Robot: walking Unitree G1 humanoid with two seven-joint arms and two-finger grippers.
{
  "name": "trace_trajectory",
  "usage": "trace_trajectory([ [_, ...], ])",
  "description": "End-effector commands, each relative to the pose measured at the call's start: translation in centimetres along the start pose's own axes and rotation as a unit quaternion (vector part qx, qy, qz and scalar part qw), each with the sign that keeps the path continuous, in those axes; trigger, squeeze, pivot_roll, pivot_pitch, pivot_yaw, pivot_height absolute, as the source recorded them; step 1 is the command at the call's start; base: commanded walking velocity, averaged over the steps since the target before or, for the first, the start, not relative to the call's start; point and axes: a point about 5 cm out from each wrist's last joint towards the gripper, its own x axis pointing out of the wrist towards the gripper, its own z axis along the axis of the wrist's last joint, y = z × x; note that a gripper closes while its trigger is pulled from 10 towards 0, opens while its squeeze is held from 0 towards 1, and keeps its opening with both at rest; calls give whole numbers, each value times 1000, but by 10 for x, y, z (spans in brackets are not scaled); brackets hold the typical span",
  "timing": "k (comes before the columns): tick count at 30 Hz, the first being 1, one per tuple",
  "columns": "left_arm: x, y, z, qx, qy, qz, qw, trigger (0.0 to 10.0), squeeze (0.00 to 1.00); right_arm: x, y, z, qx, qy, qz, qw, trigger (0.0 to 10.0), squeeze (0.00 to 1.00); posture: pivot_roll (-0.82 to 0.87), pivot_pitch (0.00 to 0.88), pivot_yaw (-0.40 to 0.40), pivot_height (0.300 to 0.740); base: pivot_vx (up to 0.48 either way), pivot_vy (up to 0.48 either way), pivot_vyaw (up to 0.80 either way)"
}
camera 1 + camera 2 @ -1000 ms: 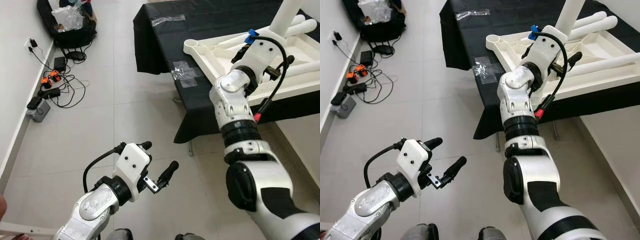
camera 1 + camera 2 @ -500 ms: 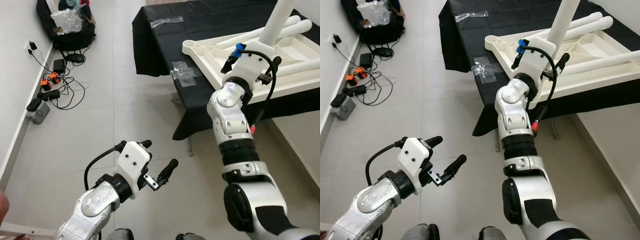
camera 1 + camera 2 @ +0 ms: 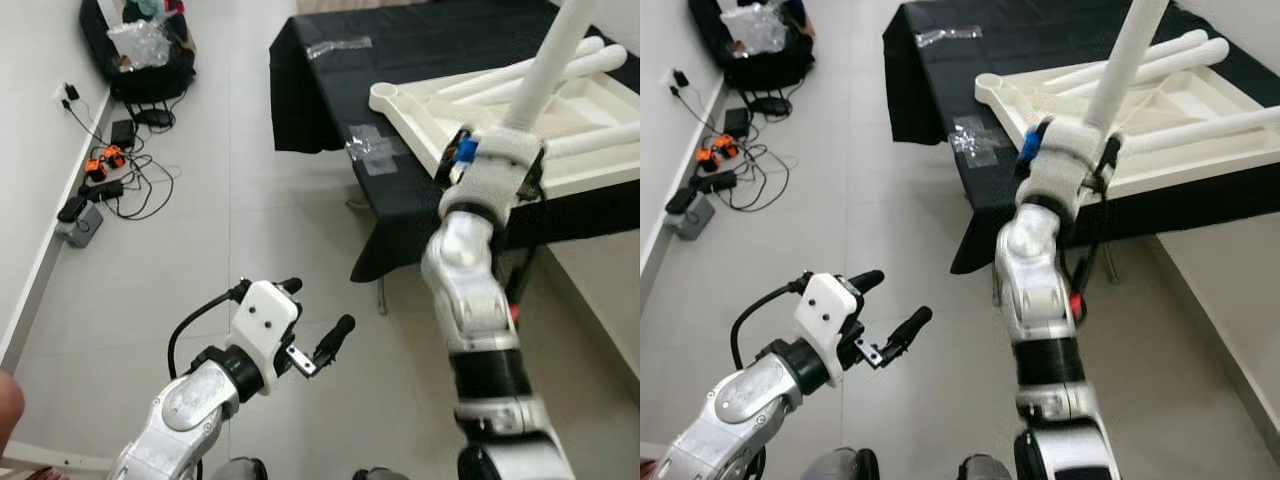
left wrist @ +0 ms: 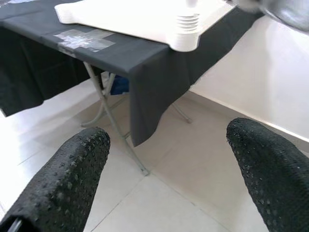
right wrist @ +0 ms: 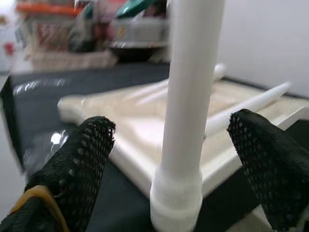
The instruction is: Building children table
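Note:
A white children's table top lies upside down on a table draped in black cloth. One white leg stands upright in its near corner, and loose white legs lie in the upturned top. My right gripper is open at the near edge of the top. In the right wrist view the upright leg stands between and just beyond the black fingers. My left gripper hangs open and holds nothing above the floor tiles, well short of the table.
Clear tape patches are stuck to the cloth near the corner. The table's metal folding legs stand under the cloth. A black bag and tangled cables with chargers lie by the left wall.
My right wrist has come back and down from over the table top to its near edge, facing the upright leg. The left gripper has stayed in place.

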Motion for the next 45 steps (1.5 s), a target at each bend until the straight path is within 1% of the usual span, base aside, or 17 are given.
trace_trajectory([
  [1, -1, 3, -6, 2, 14, 19, 1000, 10000, 0, -9, 6, -3, 7, -6, 76, 997, 10000, 0, 12, 123, -26, 740, 0, 0, 0],
  [2, -1, 10, -8, -14, 14, 56, 998, 10000, 0, -33, 9, -24, -4, 9, 190, 982, 10000, 0, 8, 120, -26, 740, 0, 0, 0],
  [3, -2, 13, -9, -19, 15, 73, 997, 10000, 0, -43, 9, -35, 1, 29, 224, 974, 10000, 0, 7, 114, -27, 740, 0, 0, 0],
  [15, -11, 17, -24, -39, 39, 124, 991, 10000, 0, -74, 9, -62, -2, 99, 284, 954, 10000, 0, 7, 84, -34, 740, 107, -199, 0],
  [20, -9, 18, -25, -34, 40, 130, 990, 10000, 0, -77, 5, -68, 4, 118, 343, 932, 10000, 0, 8, 77, -37, 740, 255, -402, 0],
  [22, -9, 19, -25, -33, 40, 131, 990, 10000, 0, -78, 3, -70, 14, 125, 383, 915, 10000, 0, 8, 77, -37, 740, 259, -401, 0],
  [24, -9, 21, -25, -30, 40, 133, 990, 10000, 0, -77, -5, -75, 4, 141, 440, 887, 10000, 0, 8, 77, -37, 740, 255, -401, 0],
  [25, -9, 21, -25, -30, 40, 133, 990, 10000, 0, -77, -5, -75, 4, 141, 440, 887, 10000, 0, 8, 77, -37, 740, 255, -401, 0],
  [26, -8, 22, -25, -27, 41, 137, 989, 10000, 0, -75, -16, -79, -15, 149, 482, 863, 10000, 0, 6, 72, -36, 740, 259, -401, 0],
  [27, -8, 23, -26, -26, 40, 138, 989, 10000, 0, -74, -23, -81, -19, 157, 501, 851, 10000, 0, 5, 70, -36, 740, 251, -405, 0],
  [31, -8, 23, -25, -25, 39, 142, 989, 10000, 0, -70, -37, -82, -24, 174, 521, 835, 10000, 0, 3, 70, -35, 740, 249, -407, 0],
  [32, -8, 24, -25, -26, 38, 146, 988, 10000, 0, -62, -55, -83, -43, 188, 529, 827, 10000, 0, -1, 68, -34, 740, 255, -405, 0],
  [34, -8, 26, -26, -30, 38, 155, 987, 10000, 0, -54, -68, -81, -53, 193, 530, 824, 10000, 0, -1, 68, -34, 740, 272, -394, 0],
  [39, -7, 29, -26, -39, 34, 167, 985, 10000, 0, -33, -81, -76, -56, 194, 492, 847, 10000, 0, 2, 73, -36, 740, 0, 0, 0],
  [41, -7, 29, -26, -42, 36, 168, 984, 10000, 0, -30, -83, -75, -50, 201, 497, 843, 10000, 0, 2, 73, -36, 740, 0, 0, 0],
  [43, -8, 30, -26, -41, 36, 172, 984, 10000, 0, -18, -89, -75, -60, 200, 472, 857, 10000, 0, 3, 78, -36, 740, 0, 0, 0],
  [45, -8, 31, -26, -44, 35, 177, 983, 10000, 0, -5, -90, -68, -46, 172, 438, 881, 10000, 0, 3, 80, -39, 740, 0, 0, 0],
])
